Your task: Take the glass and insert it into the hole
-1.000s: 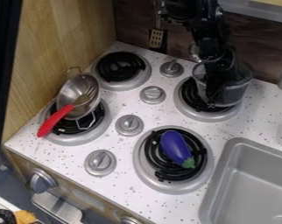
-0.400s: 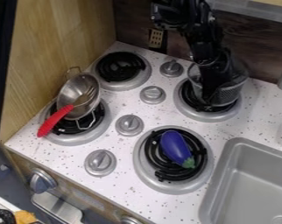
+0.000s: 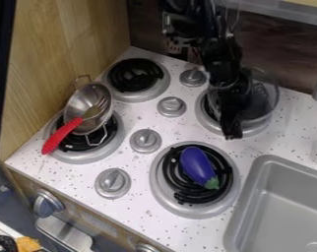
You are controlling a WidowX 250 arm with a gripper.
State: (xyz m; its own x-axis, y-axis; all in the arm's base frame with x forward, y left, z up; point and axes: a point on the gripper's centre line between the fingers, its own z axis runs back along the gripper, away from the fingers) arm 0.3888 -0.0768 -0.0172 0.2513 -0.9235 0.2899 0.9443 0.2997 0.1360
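Observation:
The gripper (image 3: 233,132) hangs over the left front part of the back right burner (image 3: 250,129), its tip low near the burner's front rim. A clear, rounded glass vessel (image 3: 264,93) is at the same burner, right of and partly behind the gripper. The black gripper and arm hide the vessel's left side, so whether they touch cannot be told. No separate hole can be made out on the stovetop.
A purple toy eggplant (image 3: 198,166) lies on the front right burner. On the front left burner rests a metal strainer (image 3: 82,104) with a red-handled utensil (image 3: 61,136). Knobs stand between the burners, and a grey sink (image 3: 273,197) is at the lower right.
The arm has shifted left, and its gripper is now lower in the view, toward the burner's front. The vessel's mesh-like grey wall seen earlier now looks clear and rounded.

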